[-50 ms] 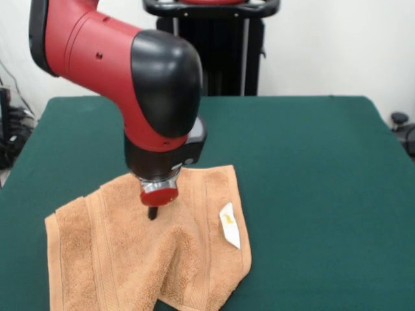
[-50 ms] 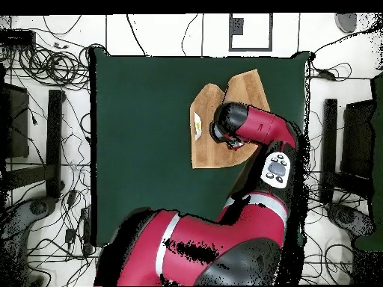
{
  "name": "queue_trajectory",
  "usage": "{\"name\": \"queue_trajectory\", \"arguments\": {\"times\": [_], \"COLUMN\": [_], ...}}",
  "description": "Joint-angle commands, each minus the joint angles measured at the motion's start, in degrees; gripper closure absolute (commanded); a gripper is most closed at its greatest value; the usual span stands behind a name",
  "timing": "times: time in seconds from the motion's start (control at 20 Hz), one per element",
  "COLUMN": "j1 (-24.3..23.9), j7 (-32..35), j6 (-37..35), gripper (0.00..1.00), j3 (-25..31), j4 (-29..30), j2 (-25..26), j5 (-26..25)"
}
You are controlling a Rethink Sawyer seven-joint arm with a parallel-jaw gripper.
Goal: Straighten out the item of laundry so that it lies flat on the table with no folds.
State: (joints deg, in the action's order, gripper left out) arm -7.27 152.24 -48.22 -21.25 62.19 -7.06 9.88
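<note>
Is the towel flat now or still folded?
Still folded: the towel has a raised crease and an overlapping flap at its front edge, below the gripper.

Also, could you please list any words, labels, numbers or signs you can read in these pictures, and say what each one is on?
No text can be read in either view.
White label on the orange-tan towel: it bears a small yellow mark, too small and blurred to read.
Grey button pad on the robot arm: dark buttons only, with no legible markings.
</note>
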Motion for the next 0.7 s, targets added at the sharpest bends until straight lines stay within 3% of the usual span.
{"name": "queue_trajectory", "arguments": {"times": [0.05, 0.4, 0.7], "j1": [0.4, -0.3, -1.4], "j7": [3.5, 3.2, 2.1], "j6": [5.0, 5.5, 11.1], "gripper": [0.00, 0.00, 0.00], "j3": [6.4, 7.1, 9.0], "j4": [2.4, -0.6, 4.7], "j2": [2.3, 4.9, 2.8], "j5": [0.1, 0.4, 0.3]}}
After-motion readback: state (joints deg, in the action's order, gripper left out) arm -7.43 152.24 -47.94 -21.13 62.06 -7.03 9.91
